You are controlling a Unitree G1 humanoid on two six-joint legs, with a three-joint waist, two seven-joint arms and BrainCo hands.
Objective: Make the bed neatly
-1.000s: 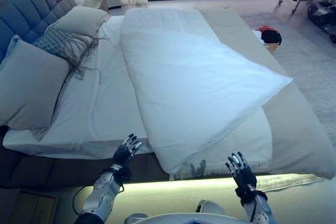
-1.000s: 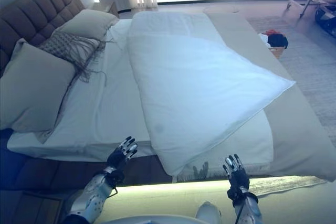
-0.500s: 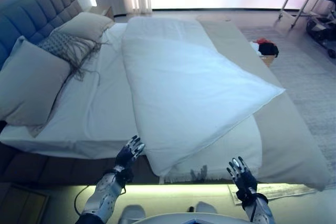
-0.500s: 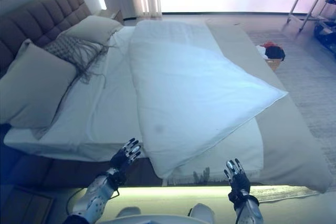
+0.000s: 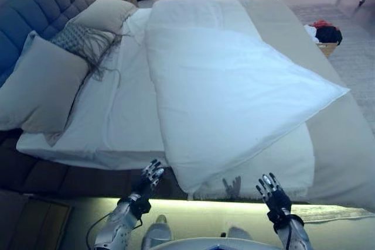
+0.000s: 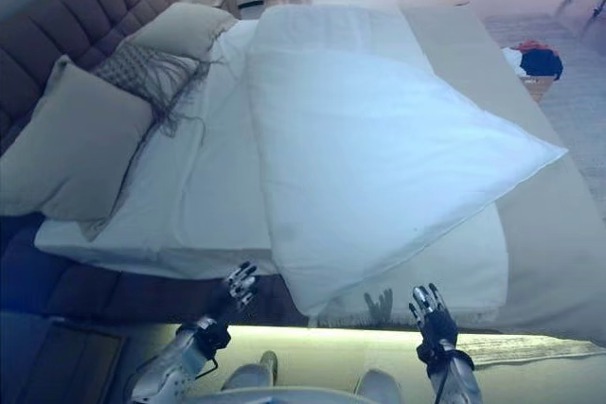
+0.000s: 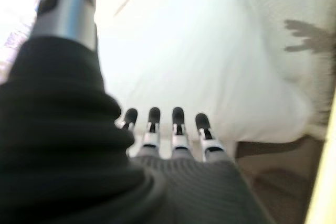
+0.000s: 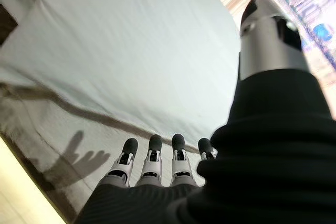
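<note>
A white duvet (image 5: pixel 228 92) lies folded back on itself across the bed, one corner pointing right over a beige bedspread (image 5: pixel 345 139). The white sheet (image 5: pixel 126 115) shows bare on the pillow side. My left hand (image 5: pixel 147 181) hangs open just short of the near bed edge, beside the duvet's folded corner. Further right, my right hand (image 5: pixel 271 192) is open too, fingers straight, a little below the fringed edge (image 8: pixel 47 145) of the bedspread. Neither hand touches the bedding.
Grey pillows (image 5: pixel 44 86) and a fringed cushion (image 5: pixel 82 42) lean on the tufted headboard (image 5: pixel 35 13) at the left. A basket with dark and red clothes (image 5: pixel 323 32) stands on the carpet beyond the bed. A lit strip runs along the bed base (image 5: pixel 205 206).
The whole picture has shifted, so the camera moved. Both hands stay open near the bed's near edge, and the bedding has not moved.
</note>
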